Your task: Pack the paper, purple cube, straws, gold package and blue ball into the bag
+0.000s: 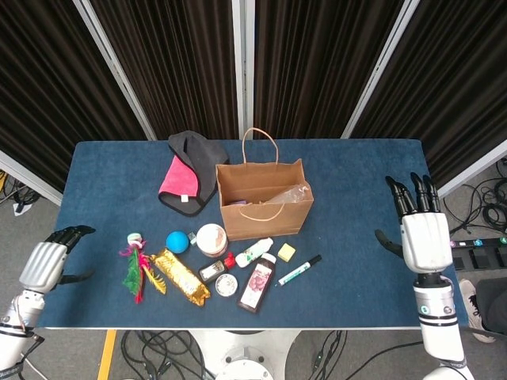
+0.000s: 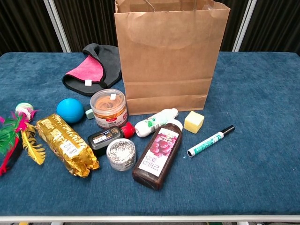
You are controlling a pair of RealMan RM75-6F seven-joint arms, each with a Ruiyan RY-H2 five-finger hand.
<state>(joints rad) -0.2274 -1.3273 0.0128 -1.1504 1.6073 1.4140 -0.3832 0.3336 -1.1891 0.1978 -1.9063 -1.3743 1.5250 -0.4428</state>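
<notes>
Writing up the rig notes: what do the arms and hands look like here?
Both hands, left hand and right hand, have silver-grey backs and black fingers. The forearms are white; the right one carries a black band with a small green mark.

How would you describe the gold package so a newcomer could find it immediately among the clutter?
Start at the brown paper bag standing mid-table, then look to the cluster of items in front of it and to its left. The gold package is the long, crinkled foil pack lying flat between the feathered toy and the small dark bottle, just in front of the blue ball. Nothing else there is shiny gold.

One bag, one ball (blue)
</notes>
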